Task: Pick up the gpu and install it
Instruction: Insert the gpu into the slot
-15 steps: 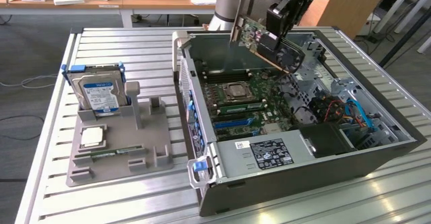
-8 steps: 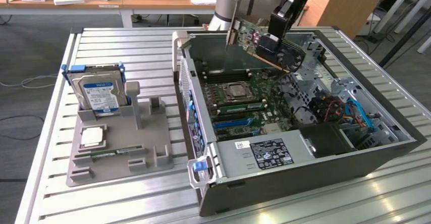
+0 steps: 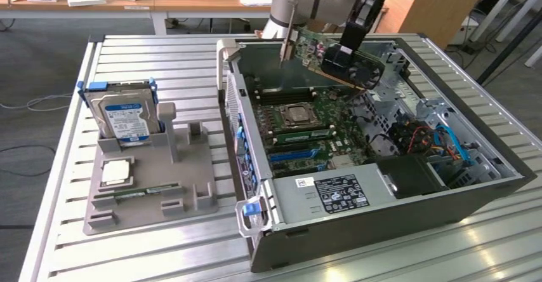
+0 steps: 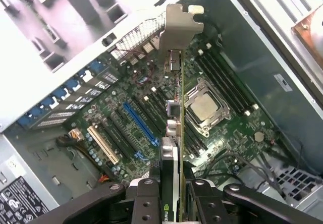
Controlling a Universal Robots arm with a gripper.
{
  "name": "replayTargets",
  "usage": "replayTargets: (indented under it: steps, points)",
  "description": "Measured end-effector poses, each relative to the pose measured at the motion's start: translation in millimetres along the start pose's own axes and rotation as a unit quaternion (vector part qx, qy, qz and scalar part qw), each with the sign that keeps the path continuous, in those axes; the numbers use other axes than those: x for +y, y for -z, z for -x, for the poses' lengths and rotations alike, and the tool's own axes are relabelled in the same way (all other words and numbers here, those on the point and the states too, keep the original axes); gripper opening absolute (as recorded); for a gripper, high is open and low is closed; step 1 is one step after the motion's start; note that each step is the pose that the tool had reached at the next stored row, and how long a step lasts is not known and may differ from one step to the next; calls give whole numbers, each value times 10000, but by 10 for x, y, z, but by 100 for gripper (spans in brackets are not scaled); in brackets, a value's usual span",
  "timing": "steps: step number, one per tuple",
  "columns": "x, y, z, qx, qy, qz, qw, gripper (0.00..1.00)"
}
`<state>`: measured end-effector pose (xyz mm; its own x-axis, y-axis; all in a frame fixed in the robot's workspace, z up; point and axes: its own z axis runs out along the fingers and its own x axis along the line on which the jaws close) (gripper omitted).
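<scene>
The gpu (image 3: 311,42) is clamped in the claw (image 3: 341,63), above the motherboard (image 3: 337,143).

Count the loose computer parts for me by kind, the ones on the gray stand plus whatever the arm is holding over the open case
gpu, held in the gripper: 1
hard drive in a blue frame: 1
square silver processor chip: 1
green memory stick: 1
Total: 4
</scene>
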<state>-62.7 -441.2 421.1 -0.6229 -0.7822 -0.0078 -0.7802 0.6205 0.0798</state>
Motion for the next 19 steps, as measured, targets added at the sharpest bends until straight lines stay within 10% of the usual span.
replayTargets:
  steps: [7, 19]
  points:
    - [-1, -11, 0, 51, 635, 5, 9980, 27]
    - [-3, -27, 1, 120, 1505, 12, 9885, 27]
